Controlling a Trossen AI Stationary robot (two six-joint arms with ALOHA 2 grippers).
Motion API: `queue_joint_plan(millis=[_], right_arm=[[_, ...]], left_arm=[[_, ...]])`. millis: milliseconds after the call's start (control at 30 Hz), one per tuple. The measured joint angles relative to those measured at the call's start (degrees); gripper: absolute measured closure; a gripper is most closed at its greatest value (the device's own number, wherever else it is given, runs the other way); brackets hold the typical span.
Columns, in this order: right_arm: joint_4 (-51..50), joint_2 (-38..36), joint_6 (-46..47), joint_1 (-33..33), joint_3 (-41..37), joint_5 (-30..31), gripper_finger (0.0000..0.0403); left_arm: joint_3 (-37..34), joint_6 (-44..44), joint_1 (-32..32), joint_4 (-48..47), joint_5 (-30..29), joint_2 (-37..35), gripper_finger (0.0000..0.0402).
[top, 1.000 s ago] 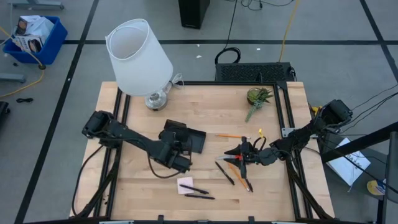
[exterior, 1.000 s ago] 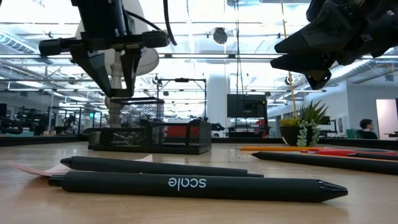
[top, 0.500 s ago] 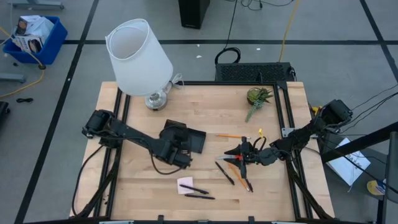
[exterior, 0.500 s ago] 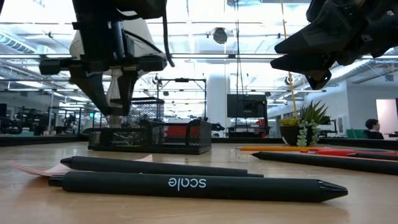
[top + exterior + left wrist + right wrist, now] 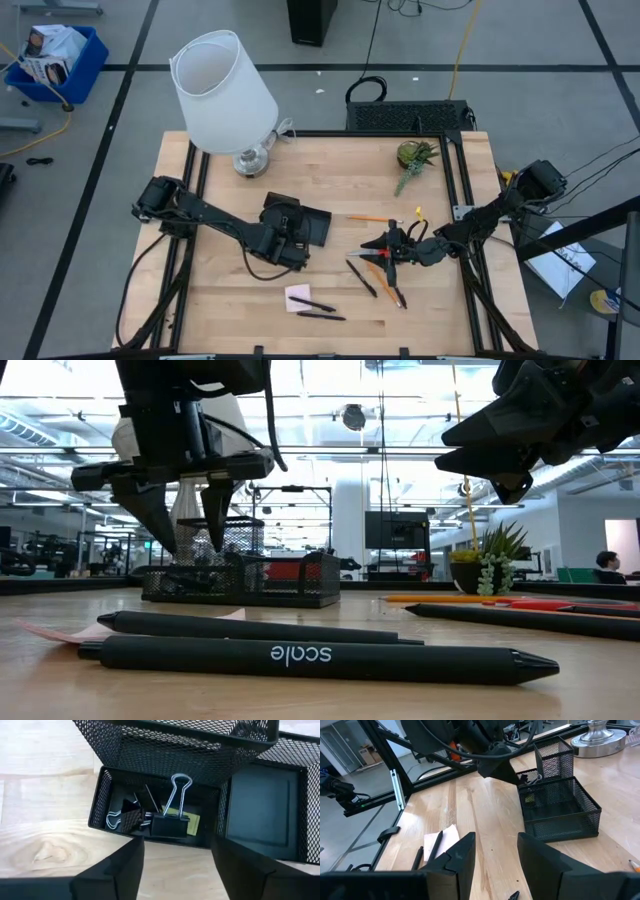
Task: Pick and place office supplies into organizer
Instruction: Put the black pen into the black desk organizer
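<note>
Nearest on the counter point(image 5: 230, 290): two black pens point(image 5: 300, 653), one across a pink sticky-note pad point(image 5: 298, 297) and one just beside it, not yet collected.

Further in, toward the right: more pens point(image 5: 362, 277), red-handled scissors point(image 5: 540, 604) and an orange pencil point(image 5: 368, 218), loose on the wood. Directly above that cluster, the right end effector point(image 5: 496, 845), fingers apart, holding nothing.

Mid-counter: the organizer point(image 5: 320, 225), with the left end effector point(image 5: 190, 540) poised just over its small low compartment, fingers spread and empty. Inside that compartment: black binder clips point(image 5: 167, 822) resting on a yellow piece point(image 5: 192, 822); beside it, a larger flat compartment with nothing showing in it.

Judged as the release end of a drop-off: clips in, grip let go.

Next, probably: lift the left end effector straight up clear of the mesh walls, then go for the pens at the pad, closing across a pen's barrel without dragging the pad along.

Farthest back: white lamp point(image 5: 222, 85) and green plant sprig point(image 5: 415, 155), no part of the job.
</note>
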Motion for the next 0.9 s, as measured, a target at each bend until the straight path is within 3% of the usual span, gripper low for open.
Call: queue_joint_plan(millis=[133, 333, 467, 567, 767, 900], right_arm=[[0.00, 0.00, -0.02, 0.00, 0.00, 0.02, 0.0264], [0.00, 0.00, -0.01, 0.00, 0.00, 0.01, 0.0264], [0.00, 0.00, -0.02, 0.00, 0.00, 0.02, 0.0264], [0.00, 0.00, -0.02, 0.00, 0.00, 0.00, 0.0264], [-0.01, 0.00, -0.02, 0.00, 0.00, 0.02, 0.0264], [-0.02, 0.00, 0.00, 0.00, 0.00, 0.00, 0.0264]], left_arm=[[-0.04, 3.98, -1.06, 2.86, 4.54, 0.00, 0.0152], [-0.04, 21.86, -3.84, 11.20, 2.50, 0.00, 0.0157], [-0.04, 47.03, -5.45, 19.04, 2.26, 0.00, 0.0158], [-0.04, 67.27, -7.03, 26.28, 6.40, 0.00, 0.0158], [-0.04, 79.80, -9.36, 35.92, 9.28, 0.00, 0.0158], [0.01, 91.15, -9.53, 38.39, 15.56, 0.60, 0.0158]])
